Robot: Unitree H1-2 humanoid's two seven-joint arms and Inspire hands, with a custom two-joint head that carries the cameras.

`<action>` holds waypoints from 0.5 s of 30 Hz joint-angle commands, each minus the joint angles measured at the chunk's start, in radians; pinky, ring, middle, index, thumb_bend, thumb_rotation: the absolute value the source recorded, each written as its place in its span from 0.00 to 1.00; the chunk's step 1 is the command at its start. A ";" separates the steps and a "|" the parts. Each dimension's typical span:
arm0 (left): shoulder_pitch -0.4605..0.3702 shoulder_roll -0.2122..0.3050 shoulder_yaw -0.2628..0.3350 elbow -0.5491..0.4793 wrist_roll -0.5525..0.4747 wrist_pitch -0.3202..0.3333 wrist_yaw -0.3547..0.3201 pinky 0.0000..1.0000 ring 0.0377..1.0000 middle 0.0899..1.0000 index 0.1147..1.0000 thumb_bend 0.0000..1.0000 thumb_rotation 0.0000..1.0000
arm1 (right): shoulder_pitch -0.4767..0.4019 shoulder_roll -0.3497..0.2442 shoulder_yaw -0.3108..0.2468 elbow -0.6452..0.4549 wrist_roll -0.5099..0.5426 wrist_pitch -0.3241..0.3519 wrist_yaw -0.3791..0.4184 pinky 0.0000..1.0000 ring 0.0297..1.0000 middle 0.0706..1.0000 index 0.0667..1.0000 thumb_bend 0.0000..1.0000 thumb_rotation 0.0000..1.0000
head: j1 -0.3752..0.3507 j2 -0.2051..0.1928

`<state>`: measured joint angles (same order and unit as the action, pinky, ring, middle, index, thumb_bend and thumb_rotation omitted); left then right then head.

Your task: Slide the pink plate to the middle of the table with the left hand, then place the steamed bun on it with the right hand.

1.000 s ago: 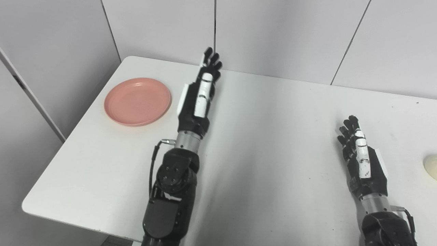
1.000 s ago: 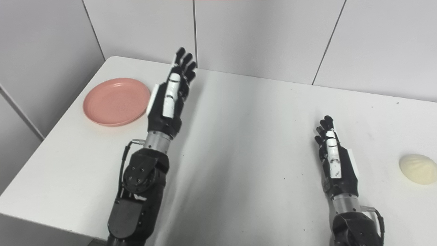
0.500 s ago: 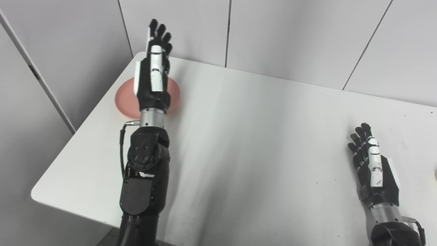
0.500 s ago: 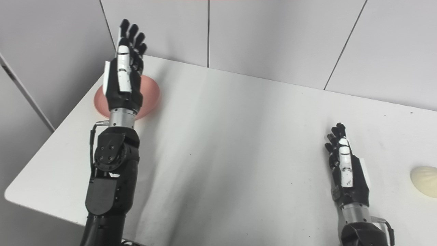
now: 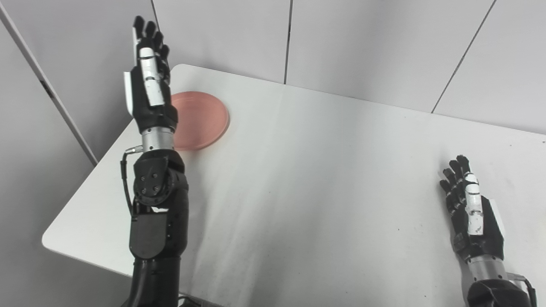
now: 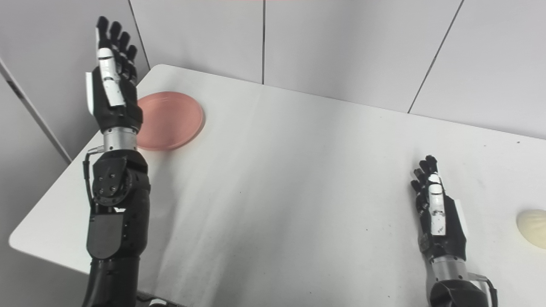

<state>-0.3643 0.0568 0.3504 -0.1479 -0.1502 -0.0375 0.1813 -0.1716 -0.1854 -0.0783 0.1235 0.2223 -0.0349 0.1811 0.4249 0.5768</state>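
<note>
Resting low at the near right of the table (image 6: 298, 204), the right hand (image 6: 439, 217) lies with its fingers stretched forward and a little apart, and it holds nothing. The bun (image 6: 532, 226) sits to the right of this hand, apart from it, at the right border of the right eye view, which cuts off a part of it. In the left eye view the bun does not show.

The left arm comes up over the near left edge of the table, and the left hand (image 5: 147, 91) stands raised at the left side with its fingers straight, pointing up and away, a little apart. It grips nothing.

The plate (image 5: 204, 121) is pink and round, and it lies flat near the far left corner of the table. Nothing is in it. The wrist and the palm of the left hand cover its left part in both views, so I cannot tell if the hand touches the plate or only hangs in front of it.

Between the plate and the right hand the white tabletop is bare and wide. The far edge of the table meets grey wall panels (image 6: 341, 42), and the left edge runs close beside another grey panel.
</note>
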 commanded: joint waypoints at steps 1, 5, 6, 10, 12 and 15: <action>-0.034 0.031 0.018 0.001 -0.011 -0.052 0.012 1.00 1.00 1.00 1.00 0.45 1.00 | 0.036 -0.002 -0.007 0.024 0.011 0.019 0.009 1.00 1.00 1.00 1.00 0.10 1.00 | -0.001 0.000; -0.033 0.053 0.046 0.044 -0.032 -0.080 0.017 1.00 1.00 1.00 1.00 0.44 1.00 | 0.036 0.002 -0.008 0.015 0.012 0.023 0.002 1.00 1.00 1.00 1.00 0.10 1.00 | 0.000 0.001; -0.033 0.058 0.050 0.052 -0.036 -0.085 0.015 1.00 1.00 1.00 1.00 0.45 1.00 | 0.036 0.003 -0.008 0.014 0.011 0.023 0.002 1.00 1.00 1.00 1.00 0.10 1.00 | 0.000 0.001; -0.029 0.081 0.069 0.082 -0.048 -0.091 0.018 1.00 1.00 1.00 1.00 0.46 1.00 | 0.034 0.000 -0.007 0.023 0.011 0.014 0.010 1.00 1.00 1.00 1.00 0.11 1.00 | -0.001 0.002; -0.026 0.089 0.079 0.098 -0.052 -0.097 0.021 1.00 1.00 1.00 1.00 0.46 1.00 | 0.036 0.002 -0.007 0.017 0.006 0.019 0.003 1.00 1.00 1.00 1.00 0.11 1.00 | -0.001 0.002; -0.022 0.098 0.091 0.121 -0.073 -0.111 0.012 1.00 1.00 1.00 1.00 0.46 1.00 | 0.037 0.003 -0.008 0.012 0.010 0.028 0.003 1.00 1.00 1.00 1.00 0.10 1.00 | -0.001 -0.002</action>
<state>-0.3640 0.1304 0.4370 -0.0211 -0.2058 -0.1074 0.1937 -0.1714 -0.1851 -0.0810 0.1176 0.2278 -0.0186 0.1813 0.4249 0.5737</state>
